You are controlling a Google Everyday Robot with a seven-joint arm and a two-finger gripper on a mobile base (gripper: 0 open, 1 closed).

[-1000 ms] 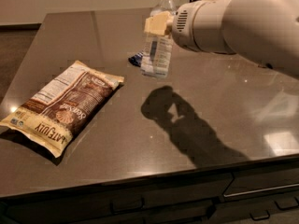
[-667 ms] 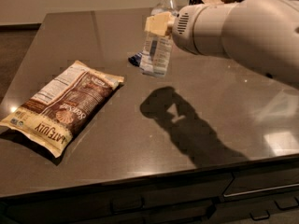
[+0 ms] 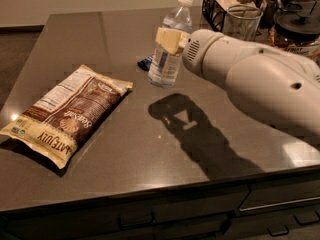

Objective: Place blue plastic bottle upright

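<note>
The blue plastic bottle [image 3: 166, 59], clear with a white cap, is held nearly upright above the dark countertop [image 3: 150, 149], leaning slightly right, its base still clear of the surface. My gripper [image 3: 170, 40] is at the bottle's middle, coming in from the right on the white arm [image 3: 250, 74]. One yellowish finger [image 3: 169, 39] lies across the bottle's front. The other finger is hidden behind it. The gripper is shut on the bottle.
A brown chip bag [image 3: 67, 114] lies flat at the left. A small dark blue wrapper [image 3: 145, 63] lies just left of the bottle's base. A black wire basket [image 3: 222, 4], a glass container [image 3: 242, 21] and a dark lidded pot [image 3: 300, 26] stand at the back right.
The gripper and the bottle have moved down toward the countertop, and the arm now sits lower, uncovering the wire basket behind it. The chip bag has not moved.
</note>
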